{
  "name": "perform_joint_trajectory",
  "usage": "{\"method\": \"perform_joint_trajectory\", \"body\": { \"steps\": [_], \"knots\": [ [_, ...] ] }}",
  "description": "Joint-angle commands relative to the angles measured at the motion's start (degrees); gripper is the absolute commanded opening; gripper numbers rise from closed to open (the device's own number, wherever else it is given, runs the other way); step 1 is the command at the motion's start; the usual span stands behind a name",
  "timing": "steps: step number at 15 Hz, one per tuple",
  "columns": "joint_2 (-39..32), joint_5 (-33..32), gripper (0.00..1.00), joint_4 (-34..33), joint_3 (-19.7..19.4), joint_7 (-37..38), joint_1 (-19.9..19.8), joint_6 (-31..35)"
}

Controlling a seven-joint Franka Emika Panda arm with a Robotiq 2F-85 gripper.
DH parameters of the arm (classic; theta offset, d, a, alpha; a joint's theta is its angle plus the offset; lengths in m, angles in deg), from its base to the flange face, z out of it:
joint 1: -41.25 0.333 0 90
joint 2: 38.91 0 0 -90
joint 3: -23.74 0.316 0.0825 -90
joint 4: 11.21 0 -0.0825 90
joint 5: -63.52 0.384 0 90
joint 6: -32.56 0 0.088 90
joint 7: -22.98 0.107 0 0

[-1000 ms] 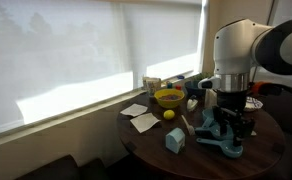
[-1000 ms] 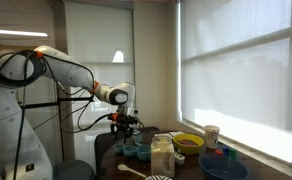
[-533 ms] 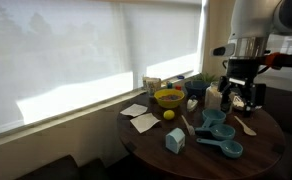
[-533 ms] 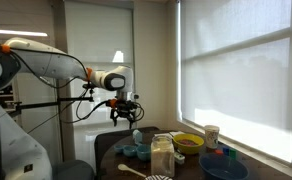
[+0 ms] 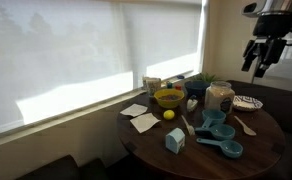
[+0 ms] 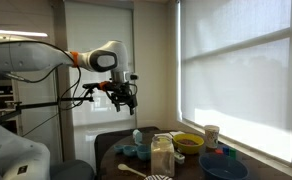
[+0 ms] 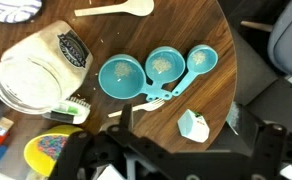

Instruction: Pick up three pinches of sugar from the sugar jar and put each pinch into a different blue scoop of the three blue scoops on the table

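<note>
The three blue scoops (image 7: 164,65) lie side by side near the table's edge, with pale grains in their bowls; they also show in both exterior views (image 5: 222,133) (image 6: 136,151). The sugar jar (image 7: 36,70) stands beside the largest scoop, with pale sugar inside (image 5: 219,97) (image 6: 162,156). My gripper (image 5: 257,56) (image 6: 123,93) hangs high above the table, well clear of the jar and scoops. Its fingers are spread and empty. In the wrist view the gripper (image 7: 178,118) frames the table from above.
A small pale-blue carton (image 7: 194,125) (image 5: 174,140) stands near the table's edge. A yellow bowl (image 5: 169,98) (image 6: 189,143), a white fork (image 7: 151,98), a wooden spoon (image 7: 114,10), napkins (image 5: 142,120) and a blue dish (image 6: 224,168) are on the round wooden table (image 7: 221,40).
The arm has risen from just above the scoops to high over the table and swung away from it. Nothing on the table has moved.
</note>
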State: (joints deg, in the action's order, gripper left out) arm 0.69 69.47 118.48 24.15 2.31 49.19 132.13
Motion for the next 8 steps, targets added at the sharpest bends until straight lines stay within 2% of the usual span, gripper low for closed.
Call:
{"method": "perform_joint_trajectory", "body": {
  "steps": [1,3,4,8],
  "knots": [
    [1.75,-3.65,1.00,-1.34,1.56,9.04,-3.47,-2.15],
    [2.47,-4.41,1.00,-1.21,1.88,13.02,-4.46,-1.71],
    [1.90,-3.57,1.00,-0.61,0.37,9.22,-2.60,-0.93],
    [2.24,-3.86,1.00,-0.63,0.80,11.97,-3.22,-0.94]
  ]
}}
